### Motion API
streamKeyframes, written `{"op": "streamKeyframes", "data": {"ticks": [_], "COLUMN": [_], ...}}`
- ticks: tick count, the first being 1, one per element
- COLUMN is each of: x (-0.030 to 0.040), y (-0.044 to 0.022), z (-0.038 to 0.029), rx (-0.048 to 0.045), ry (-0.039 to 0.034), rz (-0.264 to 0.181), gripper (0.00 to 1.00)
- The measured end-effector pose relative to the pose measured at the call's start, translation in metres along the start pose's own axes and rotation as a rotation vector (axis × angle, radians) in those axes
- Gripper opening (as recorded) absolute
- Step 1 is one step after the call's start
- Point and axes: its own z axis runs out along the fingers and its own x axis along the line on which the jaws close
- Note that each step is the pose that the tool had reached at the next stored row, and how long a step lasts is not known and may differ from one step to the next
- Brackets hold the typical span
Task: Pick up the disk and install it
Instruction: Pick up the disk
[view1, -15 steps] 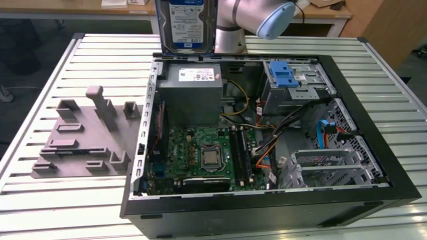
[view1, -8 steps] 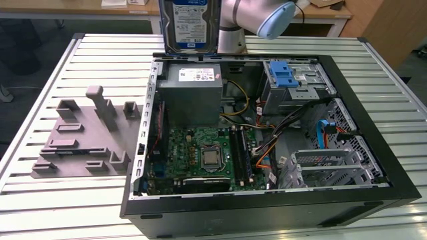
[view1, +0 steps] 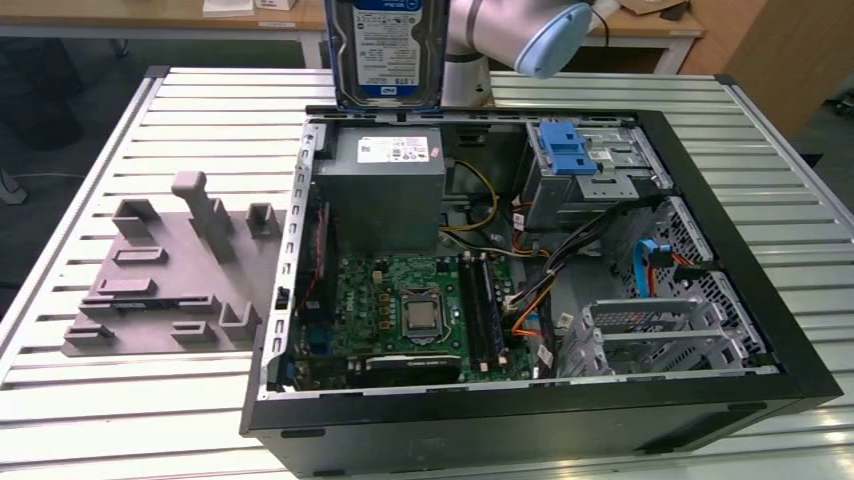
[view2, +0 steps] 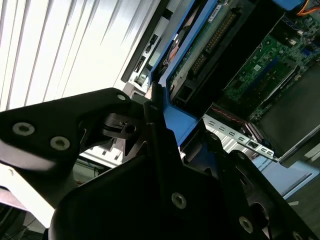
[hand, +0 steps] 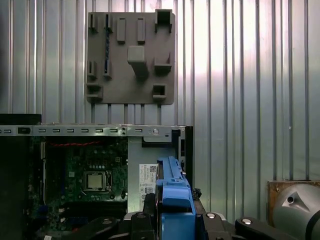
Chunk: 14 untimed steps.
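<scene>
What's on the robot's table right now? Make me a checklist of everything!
Surface: slatted metal table, carrying an open computer case.
Job's things: the disk, in its blue carrier, held upright in the air.
Clutter: grey fixture plate with blocks, on the exterior view's left of the case.
Grippers: gripper shut on the disk.
Cables: coloured wires inside the case.
Surroundings: wooden desks behind the table.

A: Looks?
B: Silver disk (view1: 387, 45) with white-and-blue label, framed by blue carrier (hand: 175, 200).
A: Pose?
B: Upright on end, held aloft, with label toward the exterior view.
A: Where?
B: At the far rim of the open case (view1: 534, 430), toward the exterior view's left. Circuit-board side up close in the second wrist view.
</scene>
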Motion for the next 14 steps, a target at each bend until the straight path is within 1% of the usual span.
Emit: {"op": "streamKeyframes", "data": {"ticks": [3, 6, 14], "x": [0.0004, 0.0035, 0.0039], "y": [-0.0009, -0.001, -0.001], "z": [0.0, 0.0, 0.0], "rx": [0.0, 0.0001, 0.0001], "ry": [0.0001, 0.0003, 0.0003], "rz": [0.0, 0.0, 0.0], "gripper": [0.36, 0.36, 0.36]}}
